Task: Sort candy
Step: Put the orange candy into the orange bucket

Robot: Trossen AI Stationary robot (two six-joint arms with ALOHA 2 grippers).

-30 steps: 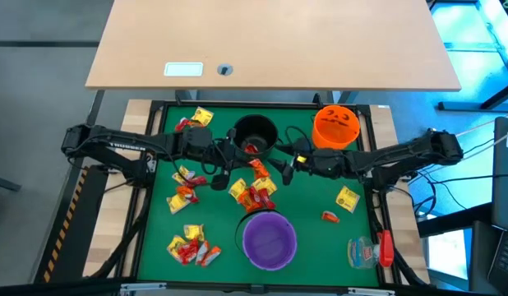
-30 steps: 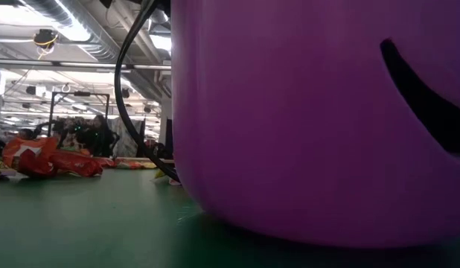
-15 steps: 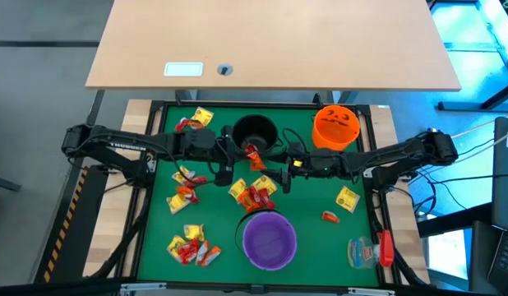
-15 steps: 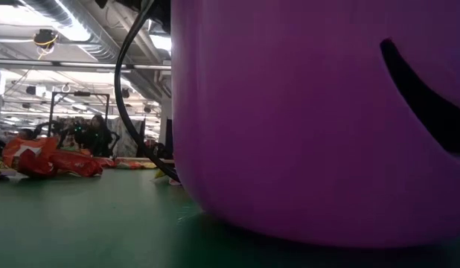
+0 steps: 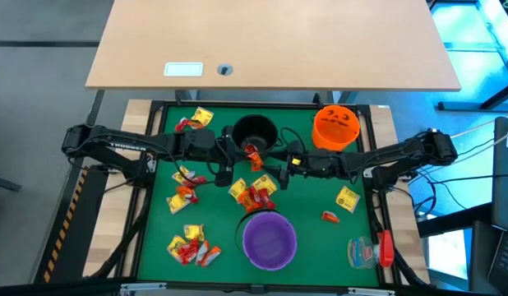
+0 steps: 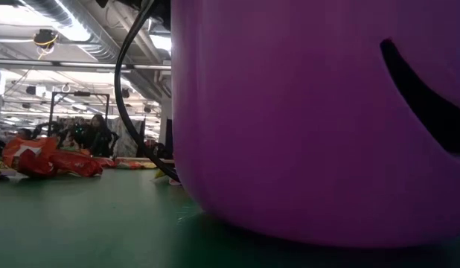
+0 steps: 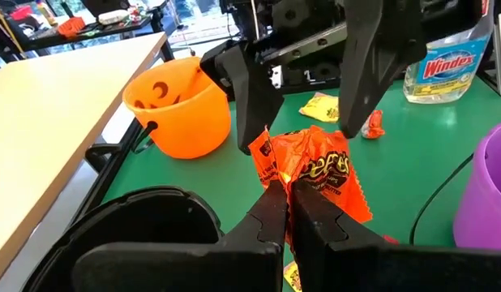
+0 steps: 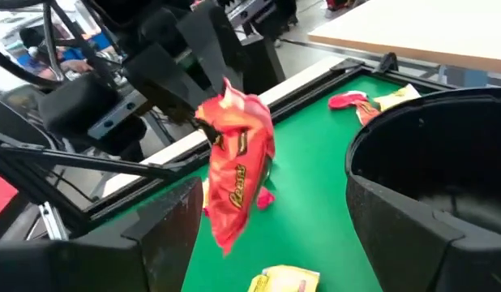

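Note:
My left gripper (image 5: pixel 242 156) is shut on an orange candy (image 7: pixel 317 172) just off the near rim of the black bowl (image 5: pixel 254 131). My right gripper (image 5: pixel 281 173) hangs open a little to the right of that candy, touching nothing; the left wrist view shows its two fingers spread behind the candy. In the right wrist view the candy (image 8: pixel 236 166) dangles in front of my right gripper (image 8: pixel 287 251). Other yellow, red and orange candies (image 5: pixel 187 243) lie loose on the green mat. A purple bowl (image 5: pixel 269 240) stands near, an orange bowl (image 5: pixel 334 125) far right. My left gripper pinches the orange candy by one end of its wrapper (image 7: pixel 296 191) between its two fingers (image 7: pixel 267 217), reaching in from the table's left. The candy is lifted clear of the mat and hangs below the hold, beside the black bowl.
More candies lie in clusters at the mat's left (image 5: pixel 185 187), centre (image 5: pixel 254 194) and right (image 5: pixel 347 199). A clear spray bottle with a red part (image 5: pixel 371 250) lies at the near right corner. The purple bowl's wall (image 6: pixel 319 119) fills the low view.
My left gripper has carried the orange candy a little toward the far edge, closer to the black bowl's near rim. My right gripper has shifted slightly toward the table's left, toward the candy.

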